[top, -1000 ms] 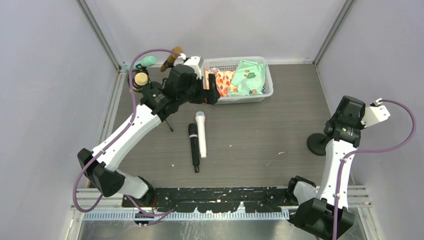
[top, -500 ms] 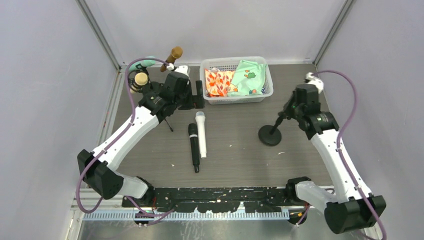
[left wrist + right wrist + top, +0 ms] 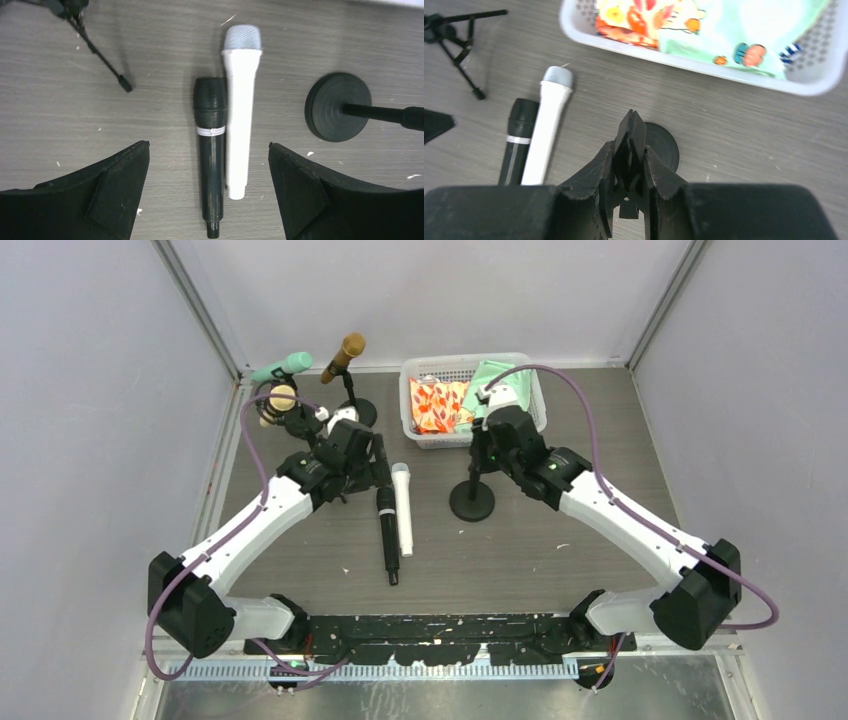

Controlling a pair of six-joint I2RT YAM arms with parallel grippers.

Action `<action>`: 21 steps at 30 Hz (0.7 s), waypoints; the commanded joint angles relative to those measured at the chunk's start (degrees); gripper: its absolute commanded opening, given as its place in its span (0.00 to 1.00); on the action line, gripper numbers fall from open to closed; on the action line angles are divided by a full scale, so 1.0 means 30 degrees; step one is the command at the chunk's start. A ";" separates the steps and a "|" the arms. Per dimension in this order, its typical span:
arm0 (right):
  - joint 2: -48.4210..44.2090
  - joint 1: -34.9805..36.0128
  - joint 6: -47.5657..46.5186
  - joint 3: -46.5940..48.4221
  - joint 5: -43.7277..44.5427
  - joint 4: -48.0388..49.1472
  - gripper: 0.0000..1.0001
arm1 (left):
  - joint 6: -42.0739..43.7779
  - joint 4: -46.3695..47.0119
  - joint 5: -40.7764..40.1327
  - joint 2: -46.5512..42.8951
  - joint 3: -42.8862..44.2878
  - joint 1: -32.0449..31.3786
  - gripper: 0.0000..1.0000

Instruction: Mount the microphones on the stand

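Observation:
A black microphone [image 3: 211, 155] and a white microphone [image 3: 240, 100] lie side by side on the table, heads away from me. My left gripper [image 3: 208, 146] hangs open above them, its fingers wide on either side of both handles and touching neither. My right gripper [image 3: 630, 150] is shut on the clip at the top of a black round-based stand [image 3: 472, 502], which stands upright just right of the white microphone [image 3: 402, 510]. At the back left, a mint green microphone [image 3: 283, 366], a brown-gold microphone [image 3: 343, 355] and a pale yellow microphone [image 3: 281, 398] sit clipped on stands.
A white basket [image 3: 536, 412] with patterned cloths stands at the back, just behind the right gripper [image 3: 483, 448]. A thin black tripod leg [image 3: 102, 60] reaches onto the table left of the black microphone [image 3: 387, 540]. Grey walls close in the table on three sides.
The right arm has swung the round-based stand from the far right to the table's middle. The left gripper has come forward from beside the basket to above the two lying microphones.

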 commanded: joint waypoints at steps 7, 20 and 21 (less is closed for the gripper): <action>0.1422 0.1074 -0.2072 0.2001 -0.1612 0.1607 0.35 | -0.2536 0.0304 -0.2102 -0.1021 -0.3424 -0.0481 0.86; -0.1600 0.1096 -0.1533 0.2096 -0.2240 0.1570 0.70 | -0.4109 0.3722 -0.2197 0.0107 -0.6439 -0.2375 0.83; -0.1857 0.1076 -0.1459 0.2035 -0.2273 0.1550 0.70 | -0.4094 0.3914 -0.2112 0.0242 -0.6552 -0.2398 0.83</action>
